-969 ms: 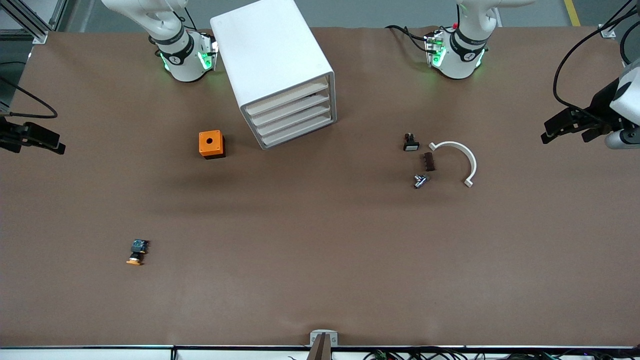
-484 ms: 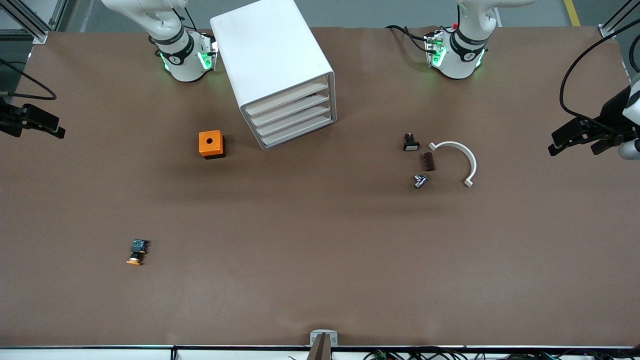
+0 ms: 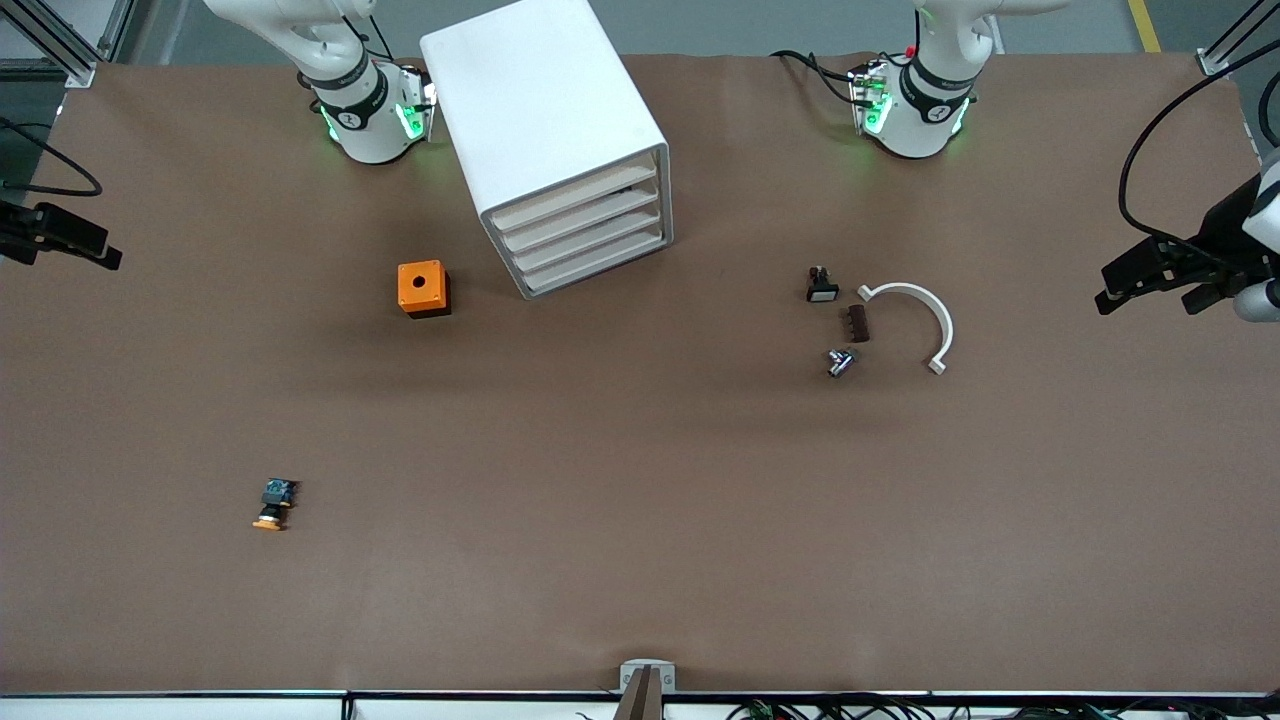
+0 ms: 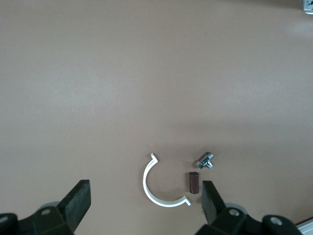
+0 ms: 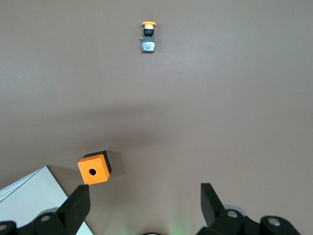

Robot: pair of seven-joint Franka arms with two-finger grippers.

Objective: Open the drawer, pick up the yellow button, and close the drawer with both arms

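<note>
Brown tabletop: button (image 3: 273,506), probably light and rigid, best pinched across its black body; left gripper (image 4: 145,203) and right gripper (image 5: 145,203) spread, empty.

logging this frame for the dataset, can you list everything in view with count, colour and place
cabinet: 1, white, four drawers, all shut, between the arm bases
drawer: 1, white, topmost, shut
orange cube: 1, orange with a hole on top, beside the cabinet toward the right arm's end
button: 1, orange cap, black and blue body, on the table, nearest the front camera
black-and-white part: 1, beside the curved clip
curved clip: 1, white, toward the left arm's end
brown block: 1, dark brown, by the clip
metal fitting: 1, silver
left gripper: 1, black, open, empty
right gripper: 1, black, open, empty
</note>
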